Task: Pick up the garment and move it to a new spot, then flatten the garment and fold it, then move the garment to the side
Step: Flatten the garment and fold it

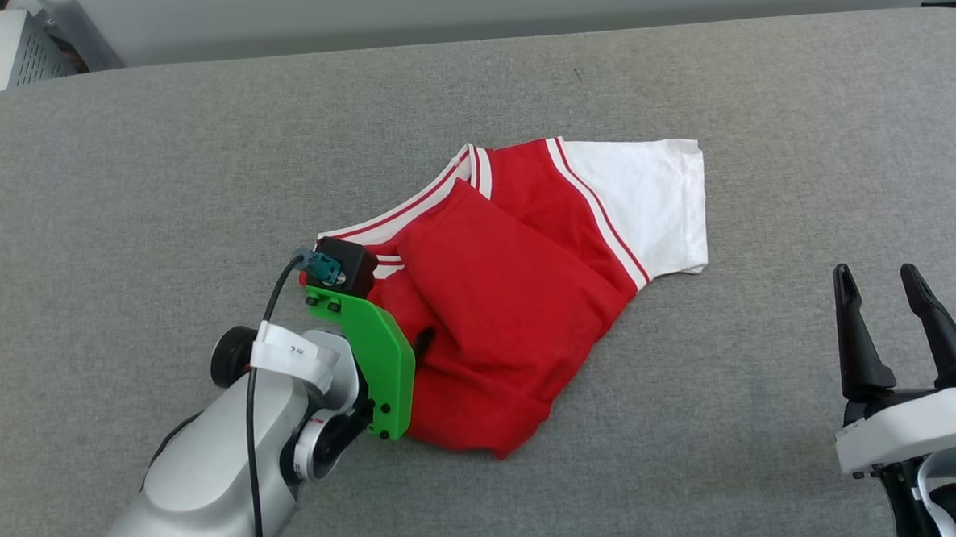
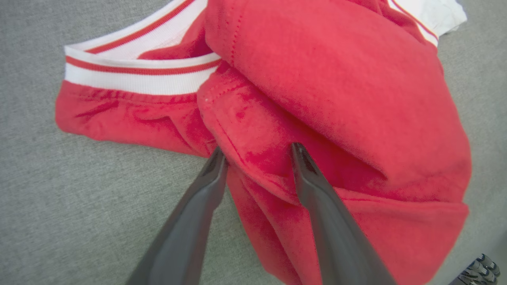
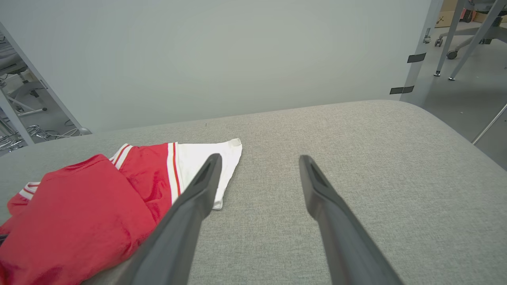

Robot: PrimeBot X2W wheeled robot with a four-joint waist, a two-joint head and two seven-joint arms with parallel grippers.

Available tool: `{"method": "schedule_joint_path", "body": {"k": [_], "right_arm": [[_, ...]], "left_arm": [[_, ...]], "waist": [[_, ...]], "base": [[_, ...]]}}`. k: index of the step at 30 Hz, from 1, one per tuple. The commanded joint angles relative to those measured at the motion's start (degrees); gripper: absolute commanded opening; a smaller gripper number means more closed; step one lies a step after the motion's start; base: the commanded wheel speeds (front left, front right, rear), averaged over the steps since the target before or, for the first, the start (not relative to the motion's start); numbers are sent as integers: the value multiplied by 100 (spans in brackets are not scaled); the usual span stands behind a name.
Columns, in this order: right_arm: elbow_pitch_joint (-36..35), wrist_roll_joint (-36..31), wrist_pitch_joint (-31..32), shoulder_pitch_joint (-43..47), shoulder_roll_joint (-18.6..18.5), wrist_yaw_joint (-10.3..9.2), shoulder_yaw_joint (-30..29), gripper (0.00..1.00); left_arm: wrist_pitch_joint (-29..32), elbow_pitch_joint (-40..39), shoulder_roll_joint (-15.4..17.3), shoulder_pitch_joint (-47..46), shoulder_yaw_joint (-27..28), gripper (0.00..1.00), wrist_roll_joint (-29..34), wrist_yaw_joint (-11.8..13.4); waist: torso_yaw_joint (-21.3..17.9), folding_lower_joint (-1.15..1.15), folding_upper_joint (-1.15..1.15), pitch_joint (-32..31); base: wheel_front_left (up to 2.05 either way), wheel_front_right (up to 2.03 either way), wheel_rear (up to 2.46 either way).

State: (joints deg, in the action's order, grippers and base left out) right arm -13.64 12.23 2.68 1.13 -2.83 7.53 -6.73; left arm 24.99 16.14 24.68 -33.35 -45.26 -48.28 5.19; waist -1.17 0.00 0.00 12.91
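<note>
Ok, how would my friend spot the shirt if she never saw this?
Look at the big grey padded table. Near its middle lies a crumpled shirt, with the left gripper's fingers at its edge. It is the one bright red thing there, with a white sleeve and striped trim.

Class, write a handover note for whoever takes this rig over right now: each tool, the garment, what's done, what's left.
Left tool: open, fingers astride a fold of the red jersey T-shirt with white sleeves.
Right tool: open, idle over the grey padded table, clear of the shirt.
Shirt: bunched mid-table, not flat.
Done: left tool closed once, then reopened.
To do: grasp, relocate, flatten, fold, move aside.
</note>
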Motion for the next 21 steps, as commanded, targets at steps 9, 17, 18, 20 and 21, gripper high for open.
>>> {"method": "schedule_joint_path", "body": {"k": [9,17,18,20,21], "right_arm": [[83,-25,-69,-31,-5,-4,-82,100],[94,-25,-21,40,-5,-4,-141,100],[92,-26,-12,48,-5,-4,-141,100],[85,-28,7,69,-5,-4,-141,100],[80,-28,14,78,-5,-4,-140,100]], "left_arm": [[-371,-325,-9,-371,-201,0,540,-71],[-647,-965,-447,-541,-788,0,1151,-149],[-634,-1003,-524,-517,-910,0,1188,-202],[-586,-1068,-706,-431,-1215,0,1249,-343],[-565,-1088,-772,-389,-1337,0,1272,-394]], "waist": [[110,0,0,-196],[231,0,0,-460],[238,0,0,-488],[252,0,0,-541],[256,0,0,-553]], "base": [[0,0,0],[0,0,0],[0,0,0],[0,0,0],[0,0,0]]}}
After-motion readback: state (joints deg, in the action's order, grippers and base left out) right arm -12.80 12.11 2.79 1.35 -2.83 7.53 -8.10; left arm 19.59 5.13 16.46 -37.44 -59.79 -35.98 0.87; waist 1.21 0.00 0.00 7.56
